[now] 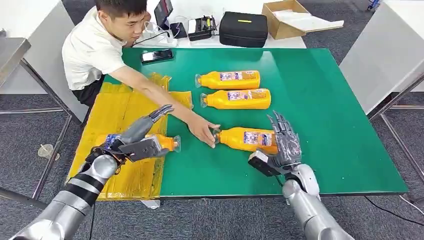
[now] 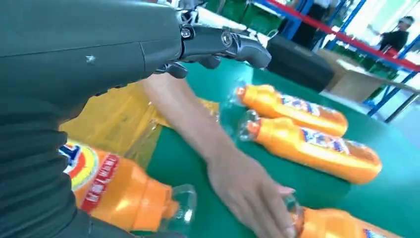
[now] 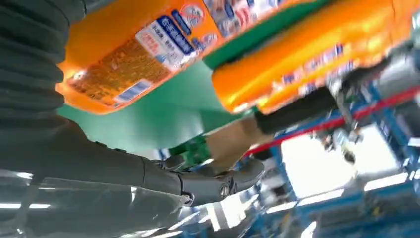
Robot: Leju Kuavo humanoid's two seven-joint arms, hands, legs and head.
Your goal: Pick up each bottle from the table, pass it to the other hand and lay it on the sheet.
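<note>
Orange bottles lie on their sides on the green table (image 1: pixel 325 125). The nearest bottle (image 1: pixel 247 139) lies just beside the right hand (image 1: pixel 282 145), on the side toward the yellow sheet (image 1: pixel 120 115), its cap pointing at that sheet. The right hand stands at the bottle's base end with fingers spread and pointing away from the robot; it holds nothing, and whether it touches the bottle cannot be told. A person's hand (image 1: pixel 202 131) rests on this bottle's cap end, the arm reaching over the sheet.

Two more bottles lie farther up the table from the nearest one, parallel to it: the middle bottle (image 1: pixel 236 99) and, beyond it, the far bottle (image 1: pixel 228 79), caps also pointing toward the sheet, close together.

A fourth bottle (image 1: pixel 167 143) lies at the sheet's edge, its cap end reaching onto the green surface. The left hand (image 1: pixel 142 140) is over it with fingers apart and stretched forward; the left wrist view shows the bottle (image 2: pixel 119 191) lying under the hand, not gripped.

Beyond the far bottle, a phone (image 1: pixel 157 55) lies on the green table, and a black case (image 1: pixel 244 28) and an open cardboard box (image 1: pixel 287 19) sit on the white surface behind.
</note>
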